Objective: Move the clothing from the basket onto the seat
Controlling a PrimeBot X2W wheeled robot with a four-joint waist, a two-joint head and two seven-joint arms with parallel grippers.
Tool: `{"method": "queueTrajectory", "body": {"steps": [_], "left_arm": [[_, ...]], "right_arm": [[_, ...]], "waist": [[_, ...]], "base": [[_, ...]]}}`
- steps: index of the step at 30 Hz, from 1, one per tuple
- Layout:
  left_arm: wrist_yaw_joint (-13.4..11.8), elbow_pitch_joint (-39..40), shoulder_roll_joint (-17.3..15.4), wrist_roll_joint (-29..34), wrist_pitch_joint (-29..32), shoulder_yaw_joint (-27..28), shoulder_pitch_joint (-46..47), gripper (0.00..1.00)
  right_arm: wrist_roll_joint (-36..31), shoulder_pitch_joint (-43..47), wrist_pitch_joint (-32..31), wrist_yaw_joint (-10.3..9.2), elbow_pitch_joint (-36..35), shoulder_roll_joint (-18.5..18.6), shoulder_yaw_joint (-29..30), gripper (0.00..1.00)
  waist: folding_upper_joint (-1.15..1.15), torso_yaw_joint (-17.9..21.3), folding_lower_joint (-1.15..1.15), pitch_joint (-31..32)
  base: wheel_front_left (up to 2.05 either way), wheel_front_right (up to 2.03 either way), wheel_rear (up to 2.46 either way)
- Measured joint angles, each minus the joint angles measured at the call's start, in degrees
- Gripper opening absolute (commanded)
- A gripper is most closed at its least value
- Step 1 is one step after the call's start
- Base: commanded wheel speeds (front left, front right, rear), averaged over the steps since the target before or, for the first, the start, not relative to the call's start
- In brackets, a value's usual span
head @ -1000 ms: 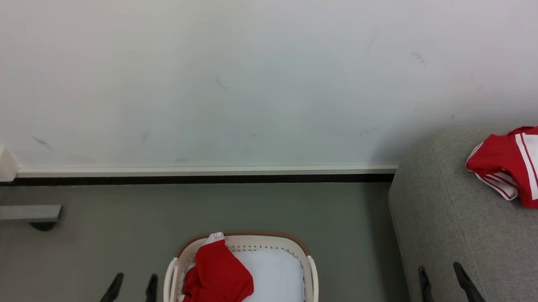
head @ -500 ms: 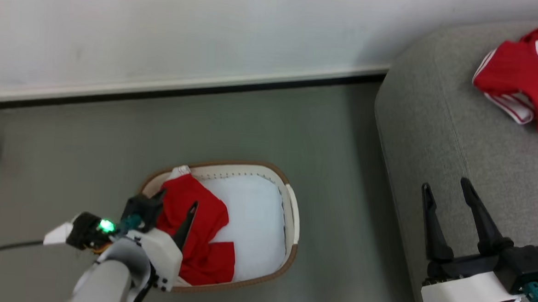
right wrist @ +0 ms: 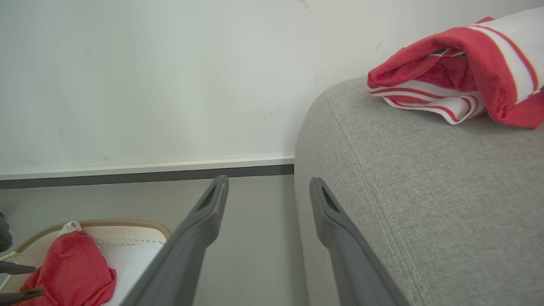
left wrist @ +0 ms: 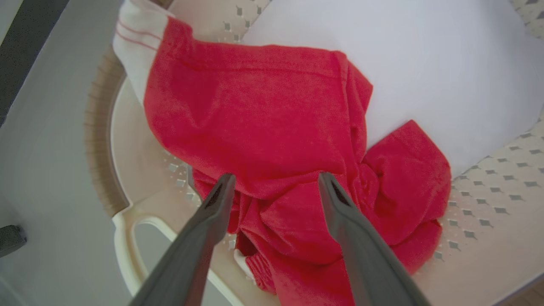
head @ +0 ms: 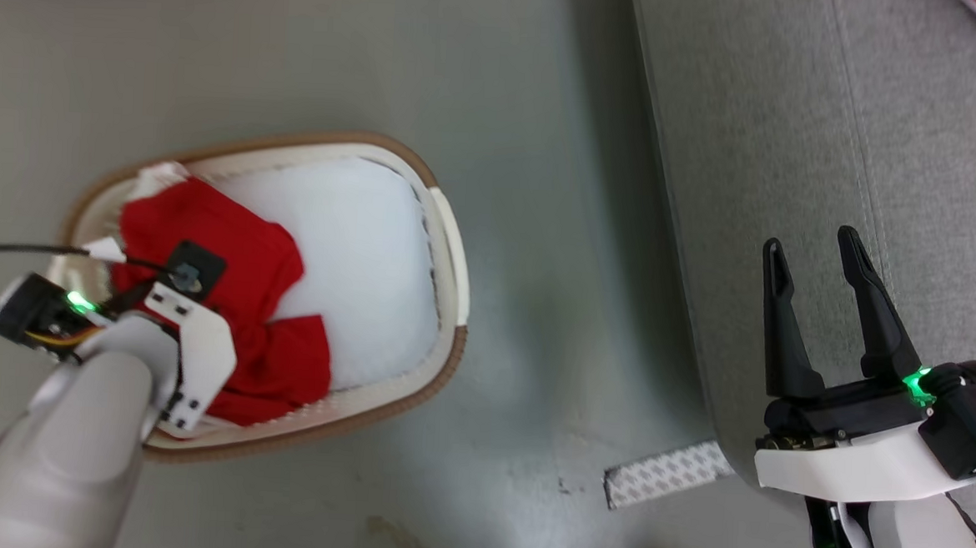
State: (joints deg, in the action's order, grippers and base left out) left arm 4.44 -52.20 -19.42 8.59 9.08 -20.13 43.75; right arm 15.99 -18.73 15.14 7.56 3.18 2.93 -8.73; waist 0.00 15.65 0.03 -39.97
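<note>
Our left pincer [left wrist: 275, 176], spread apart, points at the red clothing [head: 238, 253] heaped in the basket [head: 449, 247], left of frame. Our right pincer [head: 811, 238], also apart, hovers by the seat [head: 795, 156], lower right. A second garment [right wrist: 425, 55] lies on the seat.

A living-room corner, by the look of it, plain and rather staged: a big grey sofa [head: 878, 161] beside a bare white wall [right wrist: 148, 76] with a skirting board [right wrist: 148, 165]. A laundry basket [head: 448, 247] sits on the smooth grey floor [head: 547, 102], red sportswear [right wrist: 425, 70] lies on the sofa, and a strip of patterned tape [head: 665, 484] lies at its foot.
</note>
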Motion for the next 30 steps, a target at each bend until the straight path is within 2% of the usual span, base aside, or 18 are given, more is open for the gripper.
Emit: {"method": "queueTrajectory", "body": {"steps": [8,14,15,16,17,23,30], "left_arm": [[-0.1,-5.0,-3.0,2.3,3.9,-2.0,6.0,1.00],[0.1,-5.7,-3.7,2.5,3.2,-2.7,8.4,1.00],[0.3,-6.0,-3.7,2.4,3.0,-2.7,8.6,0.76],[0.3,-6.1,-3.7,2.2,2.8,-2.8,8.7,0.21],[0.3,-6.2,-3.7,2.2,2.4,-2.9,8.9,0.00],[0.6,-7.6,-2.4,0.7,0.2,-3.2,8.9,0.00],[1.2,-8.3,2.2,-4.2,-5.6,-1.6,5.8,0.00]], "right_arm": [[1.8,-1.5,0.0,0.00,-1.6,0.0,-1.9,1.00],[2.5,-2.5,0.0,0.00,-2.3,0.0,-2.8,1.00],[2.6,-2.6,0.0,0.00,-2.3,0.0,-2.9,1.00],[2.8,-2.6,0.0,0.00,-2.3,0.0,-2.8,1.00],[2.8,-2.7,0.0,0.00,-2.3,0.0,-2.8,1.00],[3.0,-2.9,0.0,0.00,-1.1,0.0,-2.2,1.00],[1.7,-2.0,0.0,0.00,1.5,-0.1,-0.4,1.00]], "waist": [[0.00,3.8,-0.01,-7.6],[0.00,5.6,-0.01,-11.5],[0.00,5.9,-0.01,-12.0],[0.00,6.2,-0.02,-12.4],[0.00,6.3,-0.02,-12.7],[0.00,6.2,-0.02,-12.0],[0.00,4.7,-0.02,-5.9]], "base": [[0.00,0.00,0.00],[0.00,0.00,0.00],[0.00,0.00,0.00],[0.00,0.00,0.00],[0.00,0.00,0.00],[0.00,0.00,0.00],[0.00,0.00,0.00]]}}
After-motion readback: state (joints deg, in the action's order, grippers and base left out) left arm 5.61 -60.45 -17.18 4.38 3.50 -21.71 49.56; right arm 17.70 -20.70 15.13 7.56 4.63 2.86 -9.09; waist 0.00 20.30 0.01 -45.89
